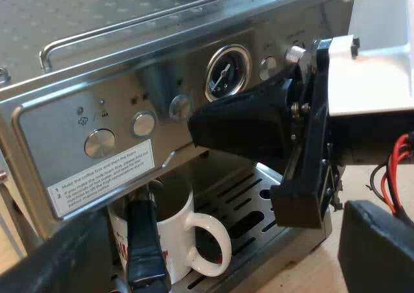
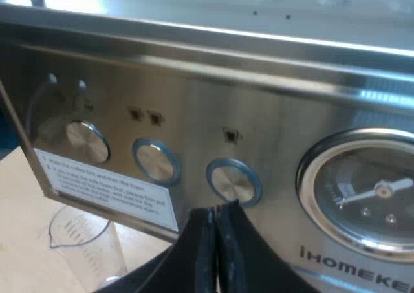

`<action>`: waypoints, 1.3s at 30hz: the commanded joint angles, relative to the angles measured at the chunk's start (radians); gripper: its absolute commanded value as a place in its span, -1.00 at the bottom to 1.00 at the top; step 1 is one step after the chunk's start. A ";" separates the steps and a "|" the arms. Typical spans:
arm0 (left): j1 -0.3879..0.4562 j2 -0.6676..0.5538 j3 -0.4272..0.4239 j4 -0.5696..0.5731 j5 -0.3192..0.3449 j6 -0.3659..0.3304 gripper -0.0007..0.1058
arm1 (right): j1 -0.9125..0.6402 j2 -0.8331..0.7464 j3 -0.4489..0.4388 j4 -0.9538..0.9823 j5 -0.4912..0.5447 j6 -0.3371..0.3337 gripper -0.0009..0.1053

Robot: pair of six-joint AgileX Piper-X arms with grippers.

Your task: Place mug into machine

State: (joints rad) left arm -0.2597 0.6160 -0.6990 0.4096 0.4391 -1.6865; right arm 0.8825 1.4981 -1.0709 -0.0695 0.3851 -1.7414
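The espresso machine took up most of what I could see, all brushed steel front. Along the machine's foot ran the slotted drip tray.

The right gripper was up against the machine's front panel. It was pinched to a closed point with nothing held, which I'd guess was for pressing rather than grasping. How the left gripper stood I couldn't tell.

The white mug stood upright on the drip tray, tucked under the machine's front with its handle turned outward. It looked to be where the coffee would pour, so to my eye the placing was as good as done. A dark bar crossed in front of the mug. It was the holder's handle.

A measuring glass sat low beside the machine, beneath the printed label, out of the way of the tray. Higher on the machine's front was the pressure gauge. Next to the gauge was the small round button, just above the right gripper's tip.
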 commanded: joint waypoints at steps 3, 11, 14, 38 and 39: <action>-0.005 0.001 -0.008 -0.017 0.007 -0.007 0.38 | -0.005 0.000 -0.011 -0.051 -0.009 -0.004 -0.98; -0.005 0.001 -0.008 -0.017 0.007 -0.007 0.38 | -0.006 0.025 -0.011 -0.061 -0.009 -0.004 -0.98; -0.005 0.001 -0.008 -0.017 0.007 -0.007 0.38 | -0.006 0.031 -0.011 -0.069 -0.002 -0.004 -0.98; -0.005 0.001 -0.008 -0.017 0.007 -0.007 0.38 | -0.042 0.034 -0.011 -0.134 0.066 -0.004 -0.98; -0.005 0.001 -0.008 -0.017 0.007 -0.007 0.38 | -0.042 0.034 -0.011 -0.134 0.066 -0.004 -0.98</action>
State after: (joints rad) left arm -0.2597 0.6160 -0.6990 0.4096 0.4391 -1.6865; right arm 0.8701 1.5379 -1.0709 -0.1593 0.4162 -1.7408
